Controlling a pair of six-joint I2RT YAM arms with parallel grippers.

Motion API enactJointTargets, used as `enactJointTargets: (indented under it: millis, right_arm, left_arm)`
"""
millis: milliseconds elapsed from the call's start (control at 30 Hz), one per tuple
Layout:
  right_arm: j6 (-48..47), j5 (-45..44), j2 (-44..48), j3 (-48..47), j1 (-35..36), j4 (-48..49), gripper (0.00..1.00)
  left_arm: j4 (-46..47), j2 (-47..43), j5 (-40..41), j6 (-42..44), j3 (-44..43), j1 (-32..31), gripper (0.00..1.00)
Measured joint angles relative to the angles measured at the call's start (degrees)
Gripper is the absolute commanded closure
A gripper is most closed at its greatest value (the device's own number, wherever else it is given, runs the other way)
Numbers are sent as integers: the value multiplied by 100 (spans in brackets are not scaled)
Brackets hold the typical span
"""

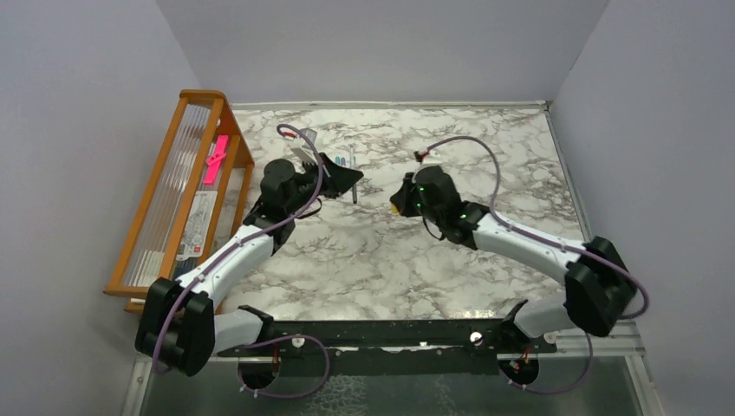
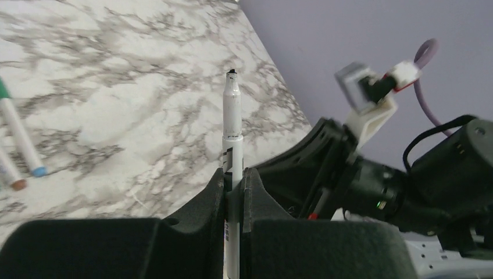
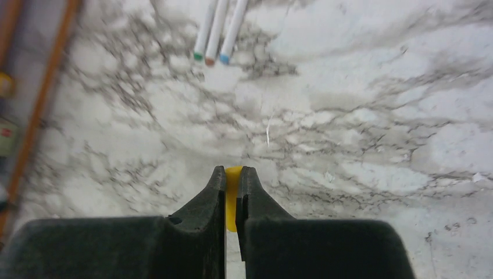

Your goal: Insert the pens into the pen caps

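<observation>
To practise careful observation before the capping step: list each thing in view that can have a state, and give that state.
Left gripper: shut on the pen.
Pen: clamped, uncapped, dark tip bare.
Right gripper: shut on the yellow cap.
Yellow cap: held, not on any pen.
Three loose pens: lying side by side on the table.

Most of the yellow-orange cap [image 3: 233, 197] lay hidden between the fingers of the right claw [image 3: 232, 170]. At that frame's top edge three pens [image 3: 218, 29] were cut off. The lower barrel of the held pen [image 2: 232, 110] was visible between the fingers of the left claw [image 2: 234, 171].
</observation>
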State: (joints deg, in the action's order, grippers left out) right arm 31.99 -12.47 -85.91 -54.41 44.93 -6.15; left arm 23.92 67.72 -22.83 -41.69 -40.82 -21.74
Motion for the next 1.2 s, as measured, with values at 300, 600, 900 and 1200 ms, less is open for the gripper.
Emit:
enactJointTargets:
  millis: [300, 600, 900, 1200]
  right_arm:
    - [535, -140, 2505, 1644, -461, 2035, 99]
    - [511, -529, 3554, 1628, -470, 2531, 99]
    - [380, -525, 3615, 1569, -476, 2540, 99]
    - [372, -511, 3626, 1569, -476, 2535, 99]
  left_arm:
    - [793, 566, -330, -496, 0, -1279, 100]
    - [1058, 892, -337, -557, -249, -2159, 100]
    - [1121, 1113, -337, -498, -507, -2435, 100]
    - [1147, 1123, -334, -483, -568, -2479, 100]
